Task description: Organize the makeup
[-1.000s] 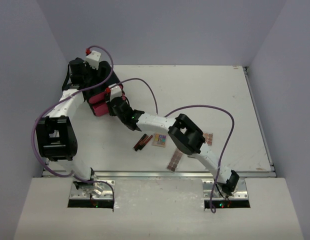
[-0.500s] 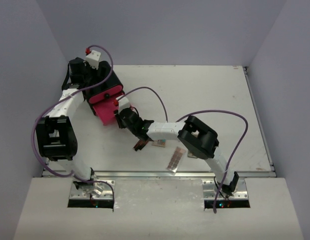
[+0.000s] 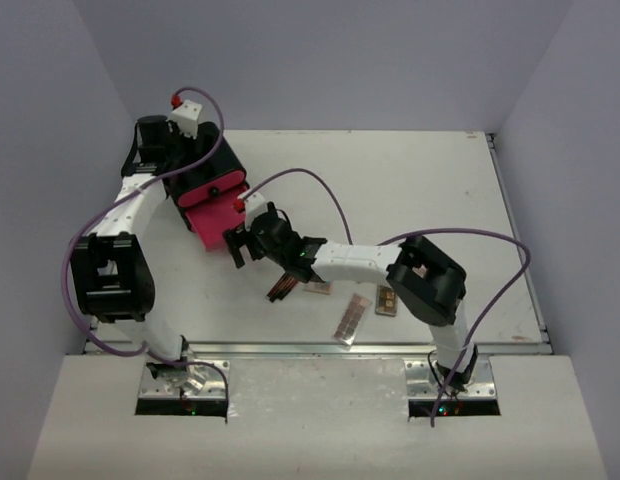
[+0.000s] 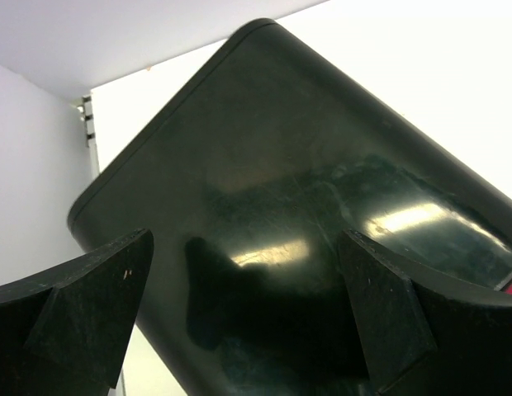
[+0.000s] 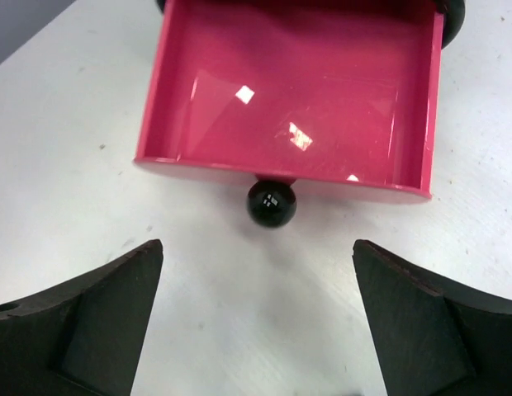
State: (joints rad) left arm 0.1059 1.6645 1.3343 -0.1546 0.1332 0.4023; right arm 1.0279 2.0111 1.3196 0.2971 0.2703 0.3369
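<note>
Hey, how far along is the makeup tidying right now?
Done: pink drawer open, empty. In hand: nothing; right gripper, jaws open, faces its knob; left gripper, jaws open, is above the black box. Left: sticks and palettes lie on the table.

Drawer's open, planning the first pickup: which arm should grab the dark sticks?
Right, probably. The right gripper, open, hangs by the pink drawer, near the dark sticks; the left gripper sits over the black box.
</note>
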